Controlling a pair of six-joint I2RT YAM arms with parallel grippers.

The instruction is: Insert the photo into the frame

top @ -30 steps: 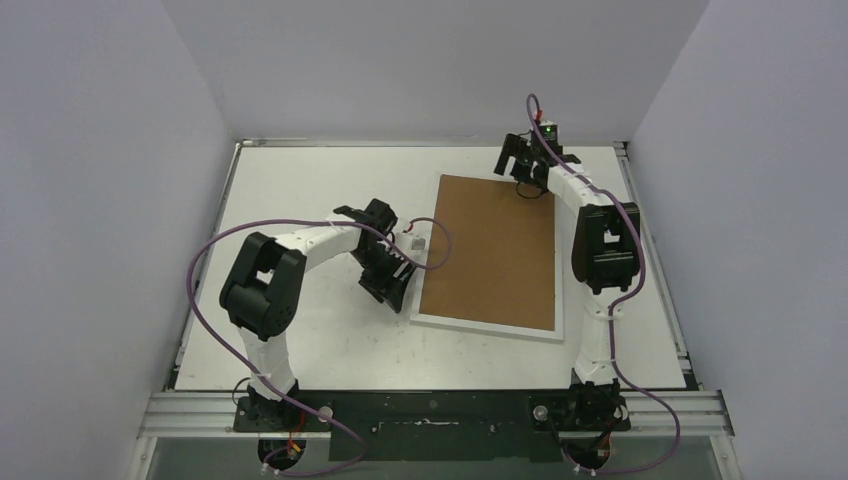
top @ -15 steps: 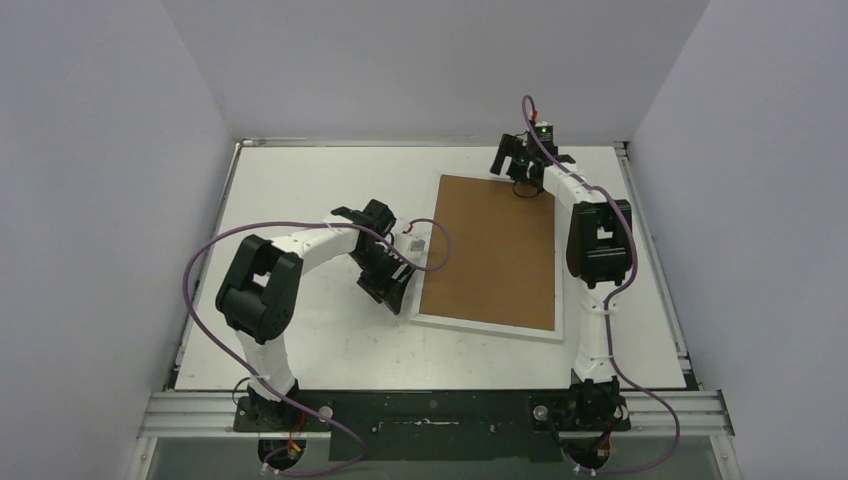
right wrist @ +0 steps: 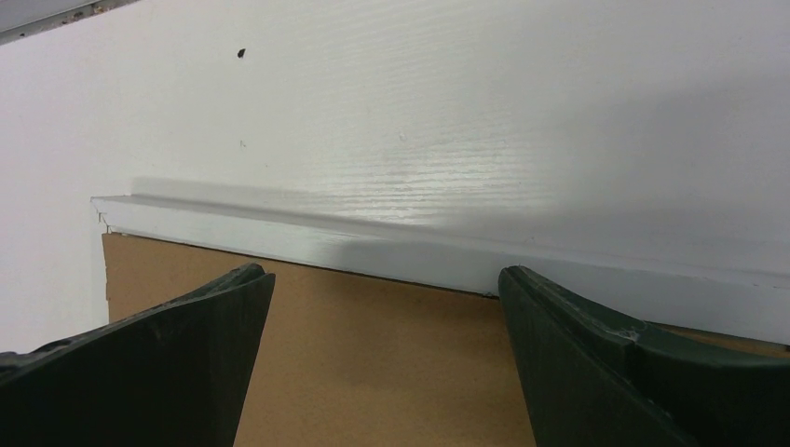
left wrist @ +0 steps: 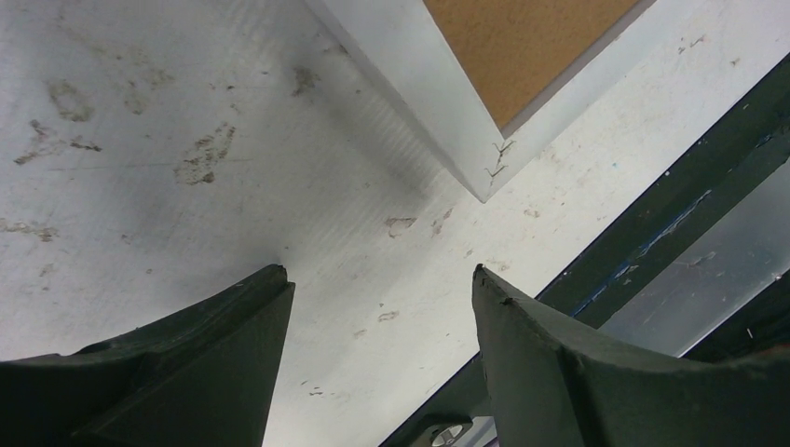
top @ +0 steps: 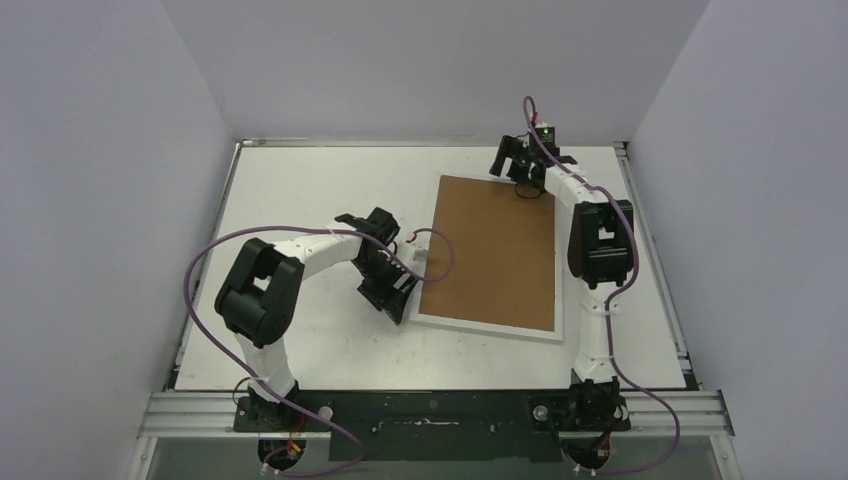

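Note:
The frame (top: 487,330) lies flat at the table's right middle, its narrow white border showing around a plain brown backing board (top: 495,250). The photo is hidden. My left gripper (top: 398,300) is open and empty, low over the table just left of the frame's near-left corner. In the left wrist view that corner (left wrist: 447,121) lies just beyond the gripper (left wrist: 377,279). My right gripper (top: 512,163) is open and empty over the frame's far edge. In the right wrist view the gripper (right wrist: 382,271) hovers over the board (right wrist: 373,363) and the white rim (right wrist: 373,244).
White walls stand close behind and on both sides of the table (top: 300,190). A dark metal rail (top: 430,410) with both arm bases runs along the near edge and also shows in the left wrist view (left wrist: 652,223). Purple cables loop off both arms.
My left gripper has moved a little nearer and to the right, closer to the frame's near-left corner. My right gripper has shifted slightly along the frame's far edge.

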